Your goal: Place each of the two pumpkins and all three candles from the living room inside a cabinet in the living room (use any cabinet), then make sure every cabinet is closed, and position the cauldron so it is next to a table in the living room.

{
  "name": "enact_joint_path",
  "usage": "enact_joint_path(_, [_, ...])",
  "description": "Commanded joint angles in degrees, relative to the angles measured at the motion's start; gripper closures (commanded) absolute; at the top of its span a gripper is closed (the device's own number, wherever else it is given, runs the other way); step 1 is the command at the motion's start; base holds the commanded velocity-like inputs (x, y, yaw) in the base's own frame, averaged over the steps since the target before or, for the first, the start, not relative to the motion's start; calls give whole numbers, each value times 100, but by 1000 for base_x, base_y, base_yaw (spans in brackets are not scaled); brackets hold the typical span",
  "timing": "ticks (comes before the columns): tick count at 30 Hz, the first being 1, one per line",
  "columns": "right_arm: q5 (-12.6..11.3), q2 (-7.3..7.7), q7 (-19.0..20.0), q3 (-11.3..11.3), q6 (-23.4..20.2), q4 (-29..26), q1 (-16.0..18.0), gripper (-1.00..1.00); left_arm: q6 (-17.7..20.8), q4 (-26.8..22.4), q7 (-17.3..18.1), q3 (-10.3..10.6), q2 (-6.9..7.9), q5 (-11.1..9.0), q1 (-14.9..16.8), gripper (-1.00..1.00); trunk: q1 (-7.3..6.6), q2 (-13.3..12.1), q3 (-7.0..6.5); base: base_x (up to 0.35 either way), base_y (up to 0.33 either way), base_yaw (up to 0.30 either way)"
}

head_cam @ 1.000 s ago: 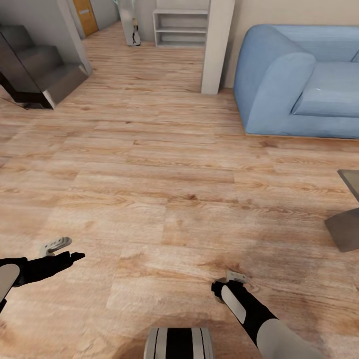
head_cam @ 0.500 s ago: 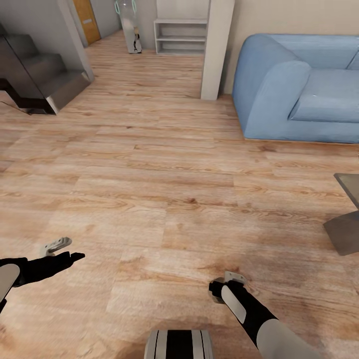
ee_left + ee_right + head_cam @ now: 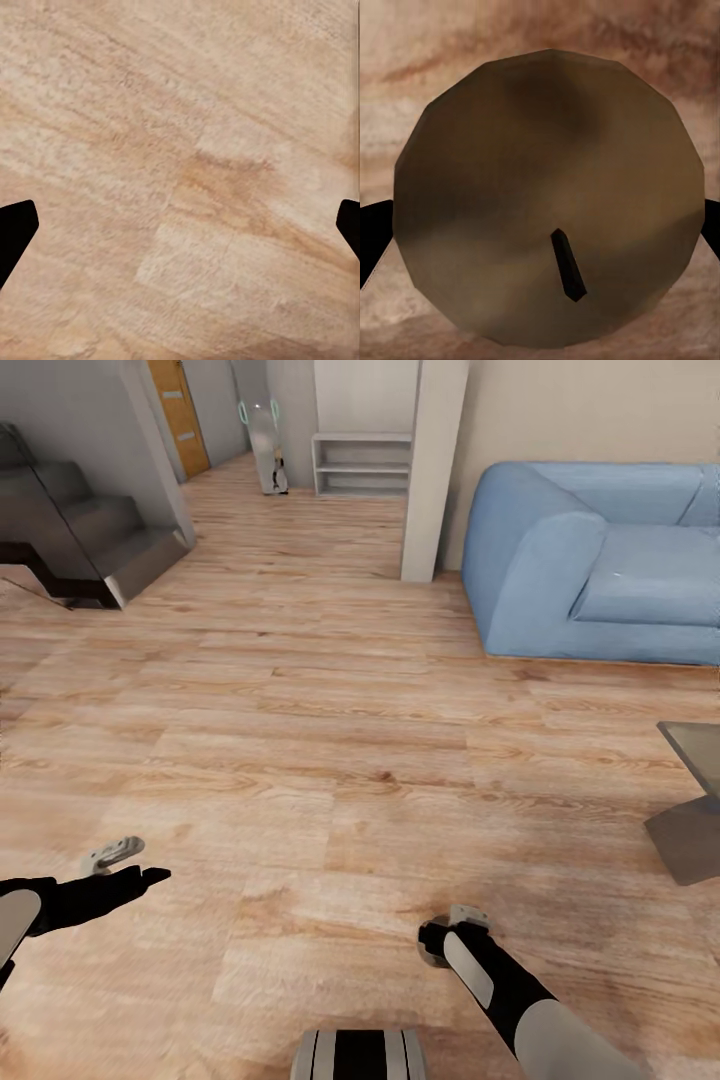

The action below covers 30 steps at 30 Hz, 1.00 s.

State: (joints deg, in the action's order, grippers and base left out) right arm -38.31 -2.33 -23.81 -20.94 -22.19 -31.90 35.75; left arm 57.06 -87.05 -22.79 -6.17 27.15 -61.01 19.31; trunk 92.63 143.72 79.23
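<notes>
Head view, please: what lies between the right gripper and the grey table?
In the head view, bare wood floor lies between the right gripper, which holds a candle, and the table.

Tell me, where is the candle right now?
The candle sits between the fingers of the right tool, low in the head view, right of center, above the wood floor and well short of the blue sofa.

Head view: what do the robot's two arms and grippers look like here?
Both arms have pale grey-white shells running into black forearm sections. The left gripper shows a black finger beside a light grey one; the right gripper has a pale grey piece at its tip. A grey, black-striped part of the robot sits at the bottom edge. No cables or markings are visible.
</notes>
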Motion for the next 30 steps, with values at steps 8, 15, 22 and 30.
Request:
enact_joint_path(8, [-70,16,-68,-25,-65,-58,2,100,16,4,-75,10,-8,-30,3,-100,-21,-9,-174,0,0,0])
enact_joint_path(15, [-71,12,-71,-25,-165,-80,2,100,16,4,-76,23,-20,-25,3,-100,-39,-19,-329,0,0,0])
enact_joint_path(22, [-75,7,-62,-18,-276,-87,2,100,7,46,-85,27,-27,-17,3,-100,-57,-28,-484,0,0,0])
enact_joint_path(30, [-80,11,-64,-14,-276,-88,2,100,-25,318,-98,209,-57,27,13,-100,-78,-39,-661,0,0,0])
